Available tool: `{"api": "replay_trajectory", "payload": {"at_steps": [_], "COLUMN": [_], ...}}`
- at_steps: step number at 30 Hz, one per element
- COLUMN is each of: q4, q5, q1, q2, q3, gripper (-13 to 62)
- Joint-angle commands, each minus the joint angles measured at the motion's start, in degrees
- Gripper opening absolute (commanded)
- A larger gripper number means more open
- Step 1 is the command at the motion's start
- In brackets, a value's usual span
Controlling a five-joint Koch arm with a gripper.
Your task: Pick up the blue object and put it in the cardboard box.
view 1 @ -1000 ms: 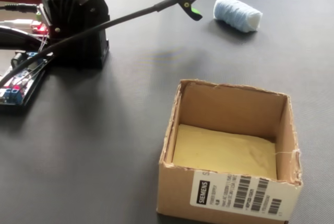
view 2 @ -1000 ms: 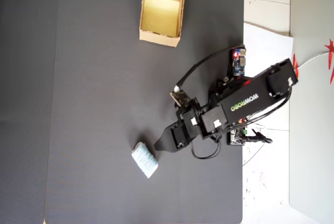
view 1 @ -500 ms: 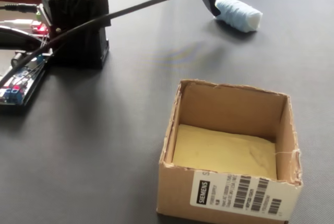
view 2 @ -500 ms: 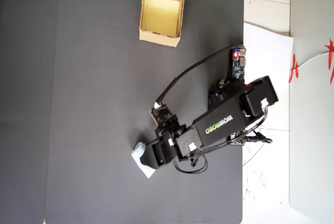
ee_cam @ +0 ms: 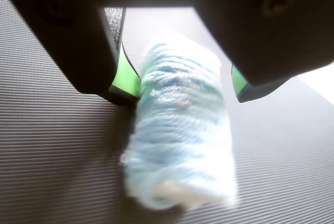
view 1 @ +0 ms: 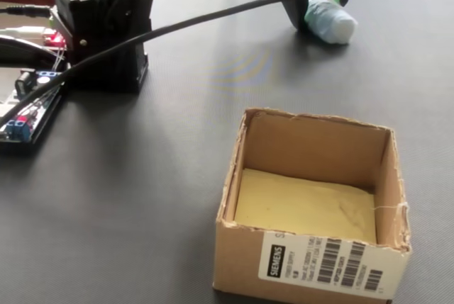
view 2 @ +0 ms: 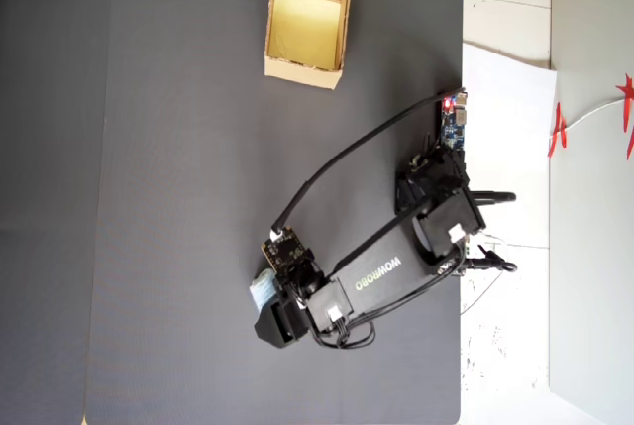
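The wrist view shows the hand [ee_cam: 180, 91] straddling the blue object [ee_cam: 180, 140].

A small open tan cardboard box [view 2: 308, 16] sits on a dark grey mat [view 2: 178, 197]. Well apart from the box, the black arm [view 2: 371, 276] covers most of a pale blue soft block [view 2: 260, 289].

A dark ribbed mat [view 2: 178, 197] covers the table. On it lie a pale blue block [ee_cam: 180, 135], an open cardboard box [view 1: 312, 212] well apart from the block, and the arm's black base [view 1: 106, 31] near one edge.
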State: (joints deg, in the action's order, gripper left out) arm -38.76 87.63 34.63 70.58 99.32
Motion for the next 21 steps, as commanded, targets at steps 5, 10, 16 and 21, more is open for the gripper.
{"api": "replay_trajectory", "payload": {"at_steps": [5, 10, 16, 21], "q4": [1.7, 2.6, 4.9, 6.4], "q5": [0.2, -4.8, -7.0, -7.1], "q1": [1.8, 1.3, 1.1, -0.1], "q2": [-4.8, -5.5, -4.7, -0.3], "q3": [-5.6, -5.7, -5.8, -3.0], "gripper": [27.5, 10.4, 6.1, 6.1]}}
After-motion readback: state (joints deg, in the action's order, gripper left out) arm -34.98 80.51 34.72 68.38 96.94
